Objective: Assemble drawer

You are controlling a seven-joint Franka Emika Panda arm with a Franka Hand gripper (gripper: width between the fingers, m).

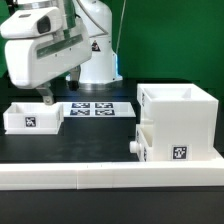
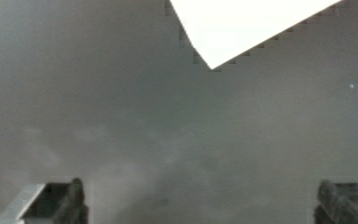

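- A shallow white plastic tray (image 1: 30,117) sits on the left, open side up. Its long axis runs left to right and its tagged wall faces near.
- The two-finger gripper (image 1: 58,95) hangs over bare table near that tray, fingers (image 2: 55,202) spread wide with nothing between them.
- The marker board (image 1: 100,108) lies flat, mid-scene, far.
- A second small white knobbed tray (image 1: 143,143) touches the shell's left side, knob pointing left.
- The tall cube-like white plastic shell (image 1: 182,120) stands on the right, its opening up and its tag facing near.
- The black table (image 1: 90,140) has a low white border wall (image 1: 110,176) along its near edge and a green backdrop (image 1: 170,40) behind.
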